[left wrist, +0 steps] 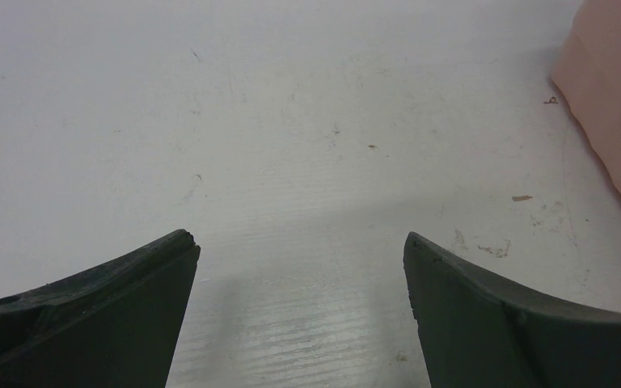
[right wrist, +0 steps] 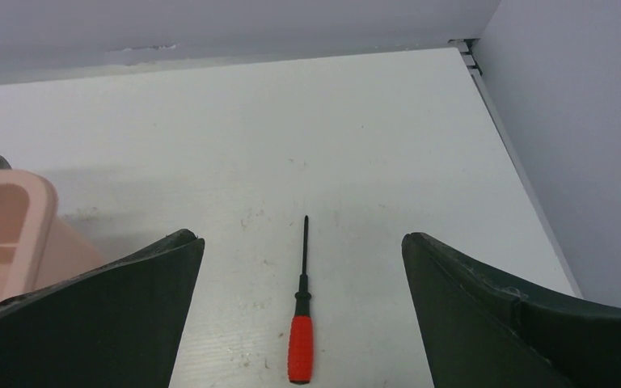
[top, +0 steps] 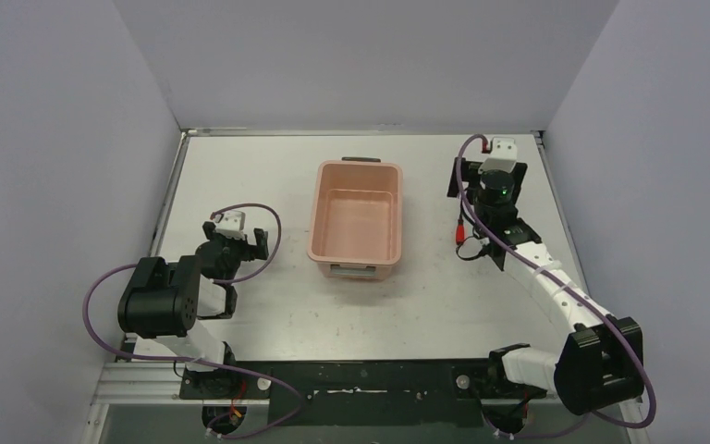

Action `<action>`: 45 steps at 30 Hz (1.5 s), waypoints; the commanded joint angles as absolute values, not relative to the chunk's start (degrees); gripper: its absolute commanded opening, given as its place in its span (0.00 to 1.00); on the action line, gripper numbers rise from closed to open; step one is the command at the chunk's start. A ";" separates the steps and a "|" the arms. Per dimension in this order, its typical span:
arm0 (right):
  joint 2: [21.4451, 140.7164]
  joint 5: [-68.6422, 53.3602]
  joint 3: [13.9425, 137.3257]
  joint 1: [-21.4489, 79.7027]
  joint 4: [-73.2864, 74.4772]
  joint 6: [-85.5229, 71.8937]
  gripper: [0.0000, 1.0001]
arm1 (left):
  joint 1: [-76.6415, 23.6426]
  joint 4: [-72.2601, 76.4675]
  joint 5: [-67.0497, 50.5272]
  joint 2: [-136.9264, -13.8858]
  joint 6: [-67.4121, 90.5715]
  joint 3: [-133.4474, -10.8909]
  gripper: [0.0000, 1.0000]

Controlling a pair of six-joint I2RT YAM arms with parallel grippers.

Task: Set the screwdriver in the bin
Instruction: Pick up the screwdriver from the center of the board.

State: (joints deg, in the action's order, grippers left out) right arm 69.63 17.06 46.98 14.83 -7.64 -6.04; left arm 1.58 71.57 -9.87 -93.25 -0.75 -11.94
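Observation:
The screwdriver, with a red handle and a thin black shaft, lies flat on the white table, tip toward the back wall. In the top view its red handle peeks out beside the right wrist. My right gripper hangs above it, open, one finger on each side and neither touching it. The salmon-pink bin stands empty mid-table, left of the right gripper; its corner shows in the right wrist view. My left gripper is open over bare table, left of the bin.
Pale walls close off the table at the back and on both sides; the right wall runs some way from the screwdriver. Purple cables loop around both arms. The left gripper sits low near the table's left side.

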 commanded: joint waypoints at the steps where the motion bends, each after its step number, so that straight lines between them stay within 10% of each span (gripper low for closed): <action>1: 66.83 16.55 54.79 14.56 0.71 -10.64 1.00 | 1.50 74.04 -10.20 -92.80 -0.90 -12.66 0.97; 18: 74.04 11.35 77.60 11.42 31.34 -18.37 1.00 | 1.49 74.01 -10.19 -92.77 -0.96 -12.66 0.97; 45: 81.39 4.93 71.52 8.84 31.34 -16.26 1.00 | 1.51 73.98 -10.19 -92.80 -0.97 -12.70 0.97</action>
State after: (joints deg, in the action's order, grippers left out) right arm 78.48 6.79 74.50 9.43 33.52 -16.75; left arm 1.58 71.57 -9.87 -93.25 -0.75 -11.94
